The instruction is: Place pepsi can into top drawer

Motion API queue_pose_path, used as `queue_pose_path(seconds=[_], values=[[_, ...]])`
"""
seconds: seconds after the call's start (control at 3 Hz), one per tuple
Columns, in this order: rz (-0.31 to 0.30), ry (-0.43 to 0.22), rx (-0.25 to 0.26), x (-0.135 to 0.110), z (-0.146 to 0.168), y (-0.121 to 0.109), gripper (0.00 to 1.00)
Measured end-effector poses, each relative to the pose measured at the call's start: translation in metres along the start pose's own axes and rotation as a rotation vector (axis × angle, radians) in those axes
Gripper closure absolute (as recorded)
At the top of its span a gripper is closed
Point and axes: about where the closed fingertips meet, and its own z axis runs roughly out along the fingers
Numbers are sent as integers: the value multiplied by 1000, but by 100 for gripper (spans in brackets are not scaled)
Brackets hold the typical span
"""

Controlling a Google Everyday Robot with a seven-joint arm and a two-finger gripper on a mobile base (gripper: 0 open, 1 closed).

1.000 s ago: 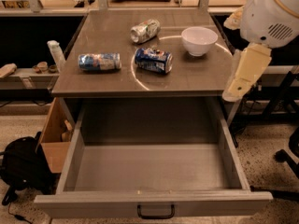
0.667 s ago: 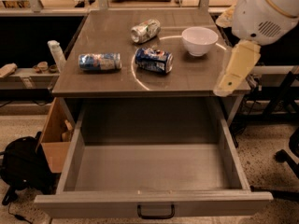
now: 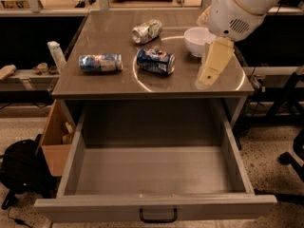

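1. The pepsi can (image 3: 156, 61) lies on its side near the middle of the countertop (image 3: 109, 87), its long axis running roughly left to right.
2. The gripper (image 3: 209, 77) hangs over the right of the countertop, so the can is to its left and slightly farther off. It is wide open.
3. The top drawer (image 3: 152, 175) stands pulled out, nearer than the can.
4. The reach likely goes leftward, closing across the can's short axis.

Lab-like workroom: a robot pincer (image 3: 205, 81) is hanging over a steel worktop's (image 3: 109, 37) right side; a backpack (image 3: 20, 171) is lying on speckled floor (image 3: 268, 158).
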Motion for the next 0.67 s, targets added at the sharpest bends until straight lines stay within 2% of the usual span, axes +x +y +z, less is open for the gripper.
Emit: queue_pose_path(seconds=[0.67], values=[[-3, -15, 4, -3, 4, -6, 0]])
